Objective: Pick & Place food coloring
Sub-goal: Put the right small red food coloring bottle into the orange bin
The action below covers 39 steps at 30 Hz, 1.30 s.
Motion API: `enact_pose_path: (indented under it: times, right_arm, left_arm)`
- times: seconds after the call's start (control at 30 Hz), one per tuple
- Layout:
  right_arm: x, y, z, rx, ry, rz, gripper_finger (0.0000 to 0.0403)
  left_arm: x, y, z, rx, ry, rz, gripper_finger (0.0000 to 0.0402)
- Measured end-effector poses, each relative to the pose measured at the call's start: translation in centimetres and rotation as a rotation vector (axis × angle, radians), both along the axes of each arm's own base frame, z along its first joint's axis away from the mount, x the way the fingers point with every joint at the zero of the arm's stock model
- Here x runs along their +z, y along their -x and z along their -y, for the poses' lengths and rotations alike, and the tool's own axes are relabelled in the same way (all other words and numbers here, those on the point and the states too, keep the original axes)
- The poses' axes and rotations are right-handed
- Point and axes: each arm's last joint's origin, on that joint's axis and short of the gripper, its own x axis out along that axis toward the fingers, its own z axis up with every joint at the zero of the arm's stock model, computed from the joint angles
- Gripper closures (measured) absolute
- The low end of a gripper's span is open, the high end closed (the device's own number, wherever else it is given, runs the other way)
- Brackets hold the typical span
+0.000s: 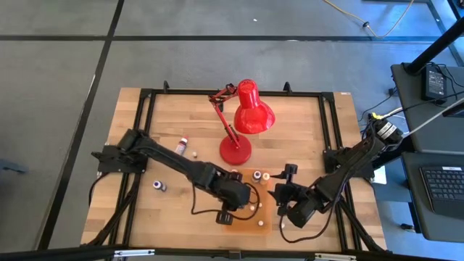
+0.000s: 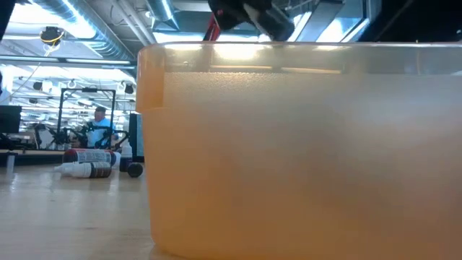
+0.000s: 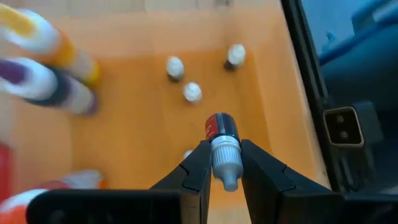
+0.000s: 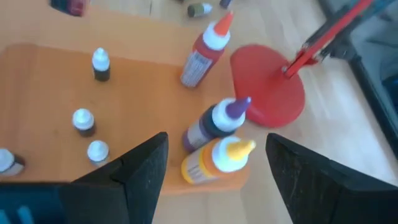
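High view: While the left gripper [image 1: 230,204] hangs over the orange tray [image 1: 270,214], several food coloring bottles already stand inside it and at least three wait out on the counter [image 1: 174,119] — one lying [image 1: 181,145], a small one beside it [image 1: 194,153], another [image 1: 159,186] further off. I'd call the job partly done.
Low view: The tray wall [image 2: 303,144] fills nearly everything; bottles inside are hidden. Two bottles [image 2: 86,163] lie on the counter beyond it, a person far behind.
Left wrist view: Fingers [image 3: 198,168] clamped on a dark bottle [image 3: 222,144], white cap pointing back between them, tray below. Three white caps [image 3: 192,92] stand just ahead of the fingertips; bigger bottles off to the side are blurred.
Right wrist view: Right gripper [image 4: 214,168] with fingers wide apart, nothing between them. Ahead: purple-tipped [image 4: 214,124], yellow-tipped [image 4: 214,160] and red [image 4: 204,48] bottles, small caps, and the lamp base [image 4: 267,93], its head cut off.
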Motion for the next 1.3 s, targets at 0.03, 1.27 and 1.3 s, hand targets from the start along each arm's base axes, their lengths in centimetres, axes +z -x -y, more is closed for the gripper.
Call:
enact_pose_path:
  times: [0.03, 1.27, 1.3]
  right_arm:
    - [-0.1, 0.1, 0.0, -0.004, -0.006, -0.013, 0.013]
    - [-3.0, 0.9, 0.7, -0.042, -0.024, -0.048, 0.013]
    - [-3.0, 0.9, 0.7, -0.042, -0.023, -0.048, 0.013]
  left_arm:
    - [-0.3, -0.3, 0.3, 0.001, 0.004, -0.014, 0.0337]
    - [-5.7, -2.2, 2.2, 0.057, -0.019, -0.307, 0.0336]
    - [-5.8, -2.2, 2.2, 0.058, -0.022, -0.314, 0.0336]
